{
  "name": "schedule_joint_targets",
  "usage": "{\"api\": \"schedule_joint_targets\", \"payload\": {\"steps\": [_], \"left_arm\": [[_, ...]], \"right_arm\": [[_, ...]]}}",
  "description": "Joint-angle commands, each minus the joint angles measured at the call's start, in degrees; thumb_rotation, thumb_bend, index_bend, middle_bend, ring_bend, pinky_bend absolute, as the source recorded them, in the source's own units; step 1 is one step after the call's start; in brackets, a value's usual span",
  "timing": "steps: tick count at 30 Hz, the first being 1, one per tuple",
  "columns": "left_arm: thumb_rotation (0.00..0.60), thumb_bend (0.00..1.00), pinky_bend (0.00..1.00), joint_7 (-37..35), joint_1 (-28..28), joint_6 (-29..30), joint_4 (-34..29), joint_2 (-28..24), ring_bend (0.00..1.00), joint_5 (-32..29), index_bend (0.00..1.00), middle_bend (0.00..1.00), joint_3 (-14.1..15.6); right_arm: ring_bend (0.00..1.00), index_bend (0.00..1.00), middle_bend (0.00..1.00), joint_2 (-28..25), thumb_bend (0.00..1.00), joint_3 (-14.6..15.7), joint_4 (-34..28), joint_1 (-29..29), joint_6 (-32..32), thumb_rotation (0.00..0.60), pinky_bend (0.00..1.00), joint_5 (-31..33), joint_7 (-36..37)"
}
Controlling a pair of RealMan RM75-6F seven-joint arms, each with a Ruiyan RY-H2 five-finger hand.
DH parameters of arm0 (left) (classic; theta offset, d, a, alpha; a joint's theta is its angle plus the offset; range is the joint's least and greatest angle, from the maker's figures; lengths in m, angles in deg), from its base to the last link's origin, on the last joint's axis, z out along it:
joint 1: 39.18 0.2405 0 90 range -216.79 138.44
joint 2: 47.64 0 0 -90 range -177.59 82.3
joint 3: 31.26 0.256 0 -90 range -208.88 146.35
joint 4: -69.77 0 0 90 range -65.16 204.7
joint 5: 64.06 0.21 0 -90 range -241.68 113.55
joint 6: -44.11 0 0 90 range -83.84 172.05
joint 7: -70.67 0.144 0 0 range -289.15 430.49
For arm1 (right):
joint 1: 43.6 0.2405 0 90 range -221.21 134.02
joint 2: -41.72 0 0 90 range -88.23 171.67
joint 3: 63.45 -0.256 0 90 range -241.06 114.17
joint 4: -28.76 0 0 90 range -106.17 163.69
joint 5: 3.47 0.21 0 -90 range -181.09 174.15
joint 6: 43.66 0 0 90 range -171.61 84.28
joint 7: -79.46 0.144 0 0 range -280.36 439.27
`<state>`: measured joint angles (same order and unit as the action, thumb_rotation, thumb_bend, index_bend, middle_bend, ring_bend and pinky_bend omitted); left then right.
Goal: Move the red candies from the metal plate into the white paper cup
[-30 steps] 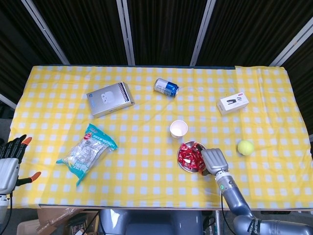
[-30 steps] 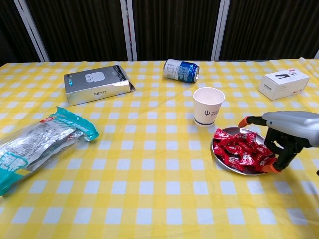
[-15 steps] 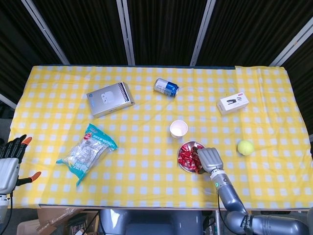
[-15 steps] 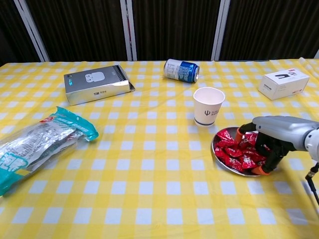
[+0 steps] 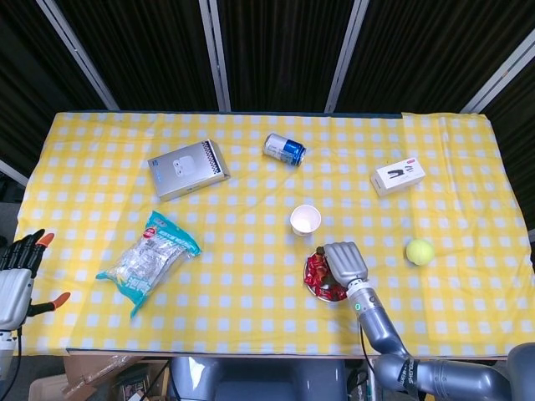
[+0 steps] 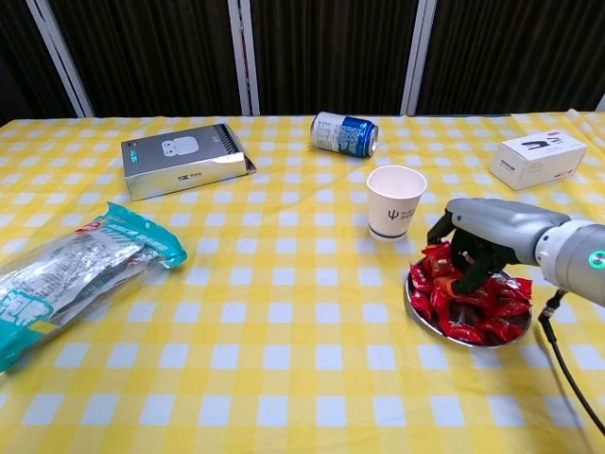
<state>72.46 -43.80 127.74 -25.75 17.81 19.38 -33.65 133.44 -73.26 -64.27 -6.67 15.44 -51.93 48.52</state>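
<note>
A heap of red candies (image 6: pixel 473 301) (image 5: pixel 316 272) lies on the metal plate (image 6: pixel 518 326) (image 5: pixel 307 277) at the front right of the table. The white paper cup (image 6: pixel 395 201) (image 5: pixel 306 220) stands upright just behind and left of the plate. My right hand (image 6: pixel 477 241) (image 5: pixel 344 262) is over the plate's left half, its dark fingers (image 6: pixel 465 274) curled down into the heap. Whether a candy is held between them is hidden. My left hand (image 5: pixel 18 267) hangs off the table's left edge, fingers apart and holding nothing.
A silver box (image 5: pixel 189 169) (image 6: pixel 184 159) and a tipped blue can (image 5: pixel 284 149) (image 6: pixel 344 132) lie further back. A white carton (image 5: pixel 398 176) (image 6: pixel 541 158) sits back right, a tennis ball (image 5: pixel 420 251) right of the plate, and a snack bag (image 5: pixel 147 261) (image 6: pixel 66 274) front left.
My right hand has slid left from the plate's right rim across the candies toward the cup, and its fingers now dig into the heap. The left hand has stayed still.
</note>
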Motion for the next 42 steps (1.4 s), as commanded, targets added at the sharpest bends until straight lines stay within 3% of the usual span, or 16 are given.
{"api": "schedule_joint_targets", "payload": {"steps": [1, 8, 20, 26, 36, 42], "left_arm": [[0.600, 0.04, 0.00, -0.2, 0.0, -0.1, 0.0, -0.1, 0.00, -0.1, 0.00, 0.00, 0.0], [0.600, 0.04, 0.00, -0.9, -0.1, -0.3, -0.1, -0.4, 0.00, -0.3, 0.00, 0.00, -0.1], [0.600, 0.04, 0.00, -1.7, -0.2, -0.8, 0.3, -0.5, 0.00, -0.4, 0.00, 0.00, 0.0], [0.600, 0.04, 0.00, -1.6, -0.6, -1.8, -0.3, -0.7, 0.00, -1.1, 0.00, 0.00, -0.1], [0.600, 0.04, 0.00, -1.5, -1.0, -2.9, -1.5, -1.3, 0.00, -2.3, 0.00, 0.00, -0.3], [0.600, 0.04, 0.00, -1.6, -1.0, -3.3, -2.0, -1.7, 0.00, -2.8, 0.00, 0.00, -0.2]], "right_arm": [[0.86, 0.68, 0.83, 0.1, 0.56, -0.6, -0.4, 0.4, 0.6, 0.600, 0.96, -0.5, 0.2], [0.86, 0.68, 0.83, -1.3, 0.57, -2.1, -2.9, 1.2, 2.0, 0.600, 0.96, 0.1, -0.7], [0.86, 0.68, 0.83, -4.7, 0.57, -7.6, -6.6, 4.8, 2.9, 0.600, 0.96, 5.4, -2.7], [0.86, 0.68, 0.83, -4.4, 0.57, -10.5, -3.9, 8.6, 1.4, 0.600, 0.96, 9.6, -3.9], [0.86, 0.67, 0.83, -2.7, 0.57, -12.1, 2.6, 13.4, -0.8, 0.600, 0.96, 14.3, -5.2], [0.86, 0.52, 0.83, -2.0, 0.57, -11.6, 5.9, 14.8, -1.6, 0.600, 0.96, 15.8, -5.3]]}}
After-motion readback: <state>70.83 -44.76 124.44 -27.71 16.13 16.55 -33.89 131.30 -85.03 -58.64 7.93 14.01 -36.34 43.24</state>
